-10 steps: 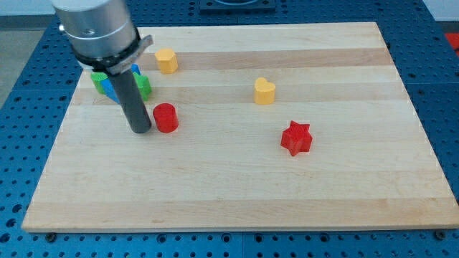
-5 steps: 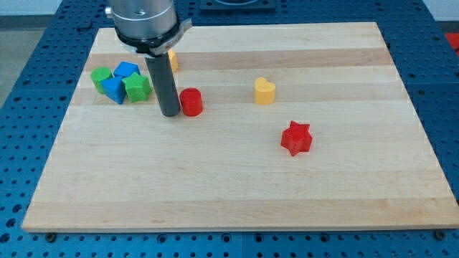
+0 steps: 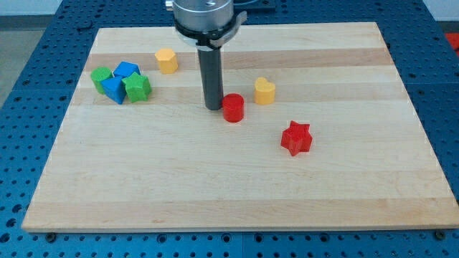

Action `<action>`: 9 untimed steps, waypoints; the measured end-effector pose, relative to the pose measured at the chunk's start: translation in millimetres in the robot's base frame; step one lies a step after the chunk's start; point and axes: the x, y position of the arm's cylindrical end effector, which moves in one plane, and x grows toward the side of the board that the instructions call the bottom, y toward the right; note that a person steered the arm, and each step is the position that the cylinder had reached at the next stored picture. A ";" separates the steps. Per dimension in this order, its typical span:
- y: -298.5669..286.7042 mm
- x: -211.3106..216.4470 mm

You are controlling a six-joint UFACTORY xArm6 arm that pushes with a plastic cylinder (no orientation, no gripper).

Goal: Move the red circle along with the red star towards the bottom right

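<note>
The red star (image 3: 296,138) lies nearest on the counter (image 3: 215,186), right of centre. Farther back and to its left sits the red circle (image 3: 233,108), with my tip (image 3: 213,107) touching its left side. No jaws exist on this rod.

red circle (image 3: 233,108) and red star (image 3: 296,138); yellow heart (image 3: 265,92); pale striped wooden bench (image 3: 215,186); dark rod (image 3: 212,75).

My tip (image 3: 214,107) touches the red circle (image 3: 233,108) on its left side. Toward the view's bottom right only the red star (image 3: 296,138) stands in the way, and the table (image 3: 215,186) beyond it lies open. The yellow heart (image 3: 265,91) stands just beside the circle at upper right.
</note>
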 end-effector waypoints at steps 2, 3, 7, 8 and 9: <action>14.3 -0.3; 23.0 15.5; 57.0 40.7; 72.0 54.2; 81.3 57.2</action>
